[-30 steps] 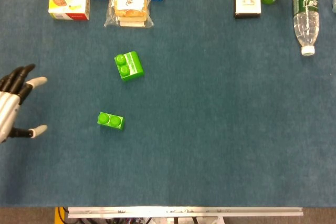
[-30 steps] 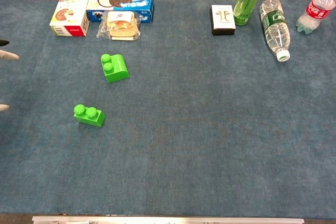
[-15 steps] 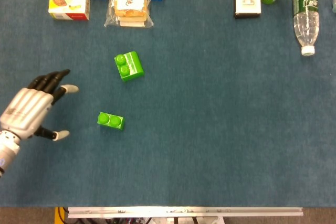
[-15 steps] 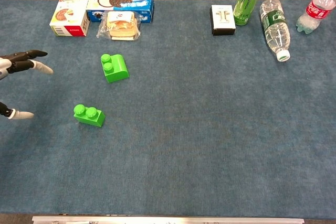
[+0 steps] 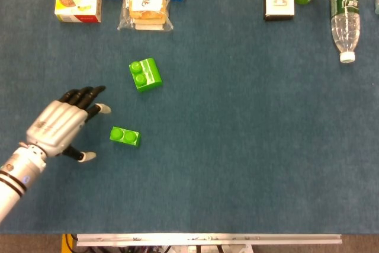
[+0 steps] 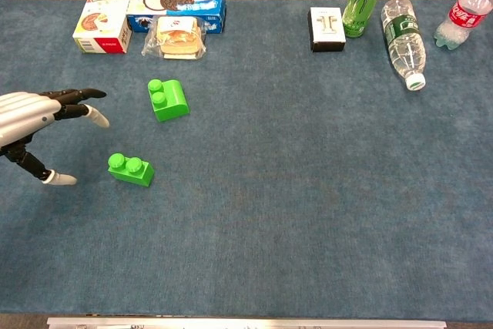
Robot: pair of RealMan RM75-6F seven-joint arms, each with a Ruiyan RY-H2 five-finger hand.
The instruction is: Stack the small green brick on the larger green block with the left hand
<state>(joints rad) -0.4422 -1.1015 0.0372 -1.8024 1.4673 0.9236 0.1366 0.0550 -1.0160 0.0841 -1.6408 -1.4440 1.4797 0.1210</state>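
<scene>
Since a moment ago our left hand point(image 5: 59, 125) has slid rightward from the left edge, fingers spread wide and empty, nearing the small green brick point(image 5: 124, 136) lower left; the larger green block point(image 5: 145, 74) sits above it, so grasping comes next.

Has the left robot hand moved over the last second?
Yes. The left robot hand has come in from the left table edge toward the small green brick, which has stayed put.
</scene>
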